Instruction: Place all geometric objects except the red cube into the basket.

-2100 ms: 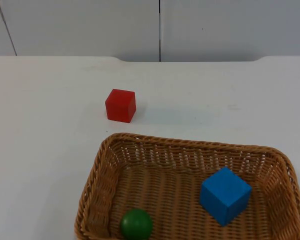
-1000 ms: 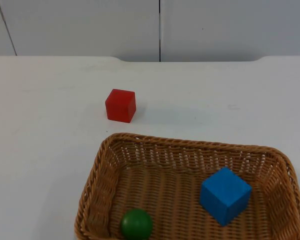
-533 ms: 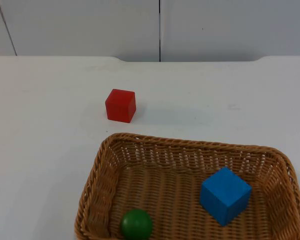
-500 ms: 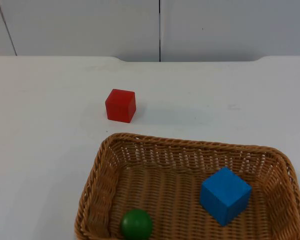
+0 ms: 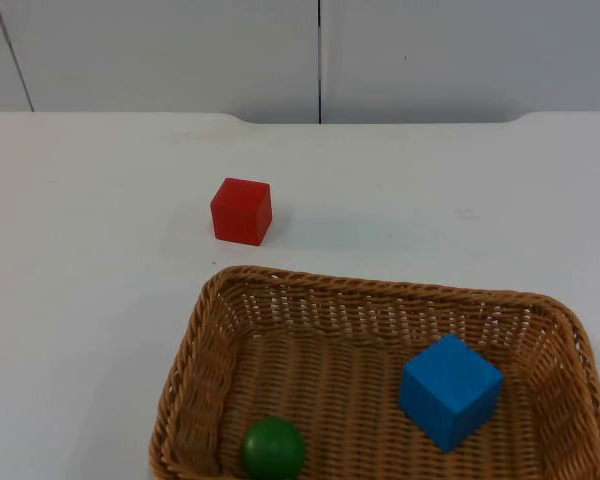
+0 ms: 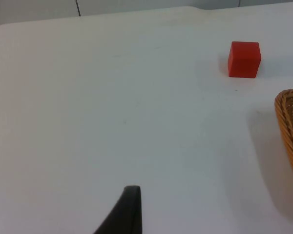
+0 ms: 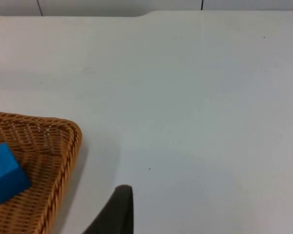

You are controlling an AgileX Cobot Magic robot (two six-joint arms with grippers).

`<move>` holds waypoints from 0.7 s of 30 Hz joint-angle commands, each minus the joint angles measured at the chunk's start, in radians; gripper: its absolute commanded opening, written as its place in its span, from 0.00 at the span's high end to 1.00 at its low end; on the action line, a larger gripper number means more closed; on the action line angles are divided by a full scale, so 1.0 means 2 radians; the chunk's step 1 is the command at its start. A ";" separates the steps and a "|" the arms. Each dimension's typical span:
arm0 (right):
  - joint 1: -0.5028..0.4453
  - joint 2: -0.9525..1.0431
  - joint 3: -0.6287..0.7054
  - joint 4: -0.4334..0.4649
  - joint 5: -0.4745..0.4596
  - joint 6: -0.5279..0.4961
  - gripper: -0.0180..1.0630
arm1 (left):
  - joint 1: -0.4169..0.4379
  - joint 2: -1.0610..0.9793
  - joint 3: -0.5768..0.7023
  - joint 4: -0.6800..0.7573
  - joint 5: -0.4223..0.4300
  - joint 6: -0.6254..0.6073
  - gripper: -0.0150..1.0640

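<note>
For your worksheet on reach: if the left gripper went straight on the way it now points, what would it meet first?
Probably only the bare white table. The red cube and the basket lie off to one side of its line, though depth is hard to judge.

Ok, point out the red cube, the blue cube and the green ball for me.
red cube [image 5: 241, 211], top view, front face.
blue cube [image 5: 450, 390], top view, top face, in the basket.
green ball [image 5: 273, 447], top view, its centre.
</note>
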 commanded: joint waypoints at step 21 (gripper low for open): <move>-0.004 -0.002 0.002 0.001 -0.006 -0.001 0.01 | 0.084 -0.002 0.003 0.001 -0.006 -0.003 0.01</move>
